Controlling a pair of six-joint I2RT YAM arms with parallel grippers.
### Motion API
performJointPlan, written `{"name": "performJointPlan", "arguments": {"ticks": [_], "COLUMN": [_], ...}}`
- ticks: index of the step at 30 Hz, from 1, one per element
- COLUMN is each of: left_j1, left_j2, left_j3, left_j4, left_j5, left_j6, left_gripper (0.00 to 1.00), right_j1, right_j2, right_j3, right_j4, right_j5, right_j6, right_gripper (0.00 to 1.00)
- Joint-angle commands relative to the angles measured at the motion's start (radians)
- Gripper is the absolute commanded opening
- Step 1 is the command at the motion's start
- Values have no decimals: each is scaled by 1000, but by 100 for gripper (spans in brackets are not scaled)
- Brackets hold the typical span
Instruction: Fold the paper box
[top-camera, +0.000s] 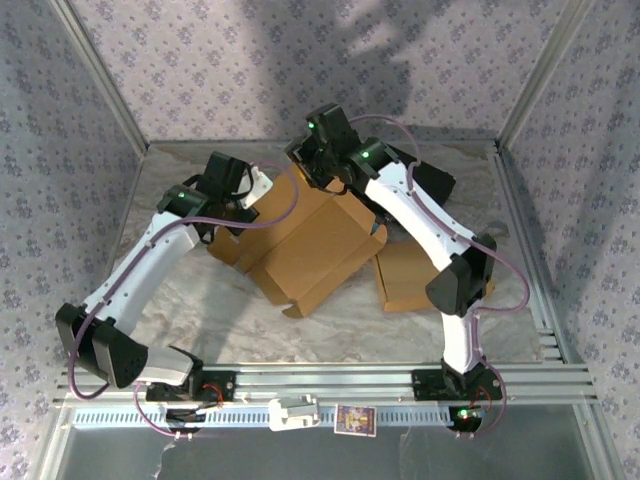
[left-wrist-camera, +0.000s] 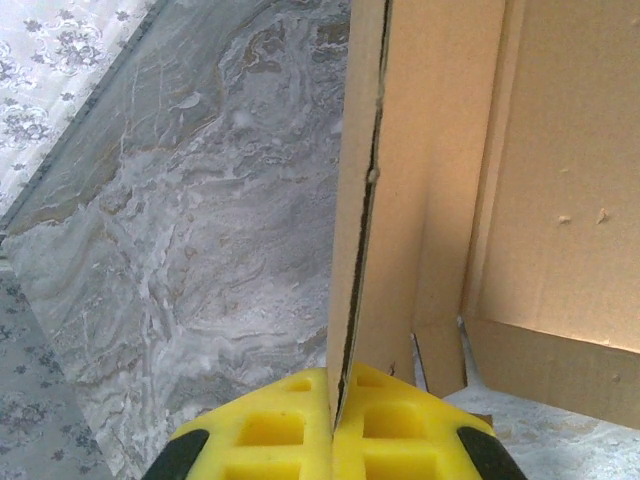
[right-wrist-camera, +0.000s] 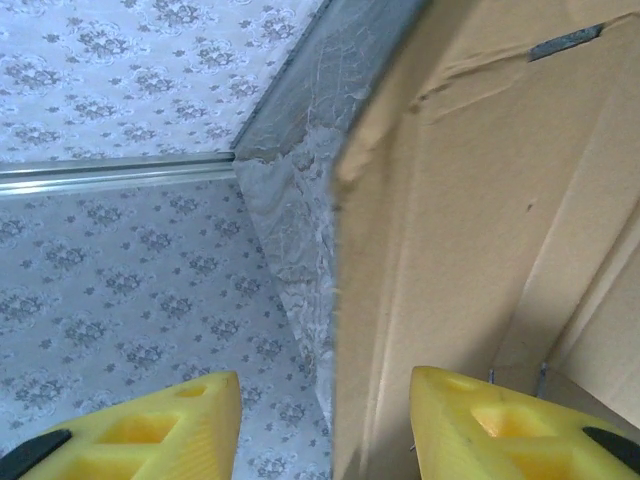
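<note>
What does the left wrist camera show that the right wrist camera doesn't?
Left wrist: the left gripper pinched shut on a thin flap edge of the paper box, and the box's inside corner. Right wrist: the right gripper, jaws apart, straddling a panel edge, with a metal rail behind. Both: brown cardboard, the marbled tabletop and the patterned wall.

White arms (top-camera: 140, 270), black joints, purple cables (top-camera: 522, 285), green lights; yellow waffled fingers (left-wrist-camera: 270, 435).

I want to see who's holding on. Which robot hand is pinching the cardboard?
The left gripper: its yellow fingers are shut on a flap of the paper box. The right gripper has fingers apart around a flap edge.
</note>
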Motion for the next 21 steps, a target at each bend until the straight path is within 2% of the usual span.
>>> {"name": "performJointPlan", "arguments": {"ticks": [1,6,21], "left_j1": [-19,-34,-58], "left_j2": [16,25,83], "left_j3": [16,24,85], "left_j4": [13,21,14], "left_j5": [-22,-38,-42], "left_j6": [25,30,49], "left_gripper": [0,0,0], "right_j1": [2,4,10], "right_j2": [40,38,53], "right_j3": [67,45,3], "right_j4": [-71,-95,-120], "right_j5": [-16,-20,-10], "right_j6": [-9,5,44], "right_gripper": [45,35,25]}}
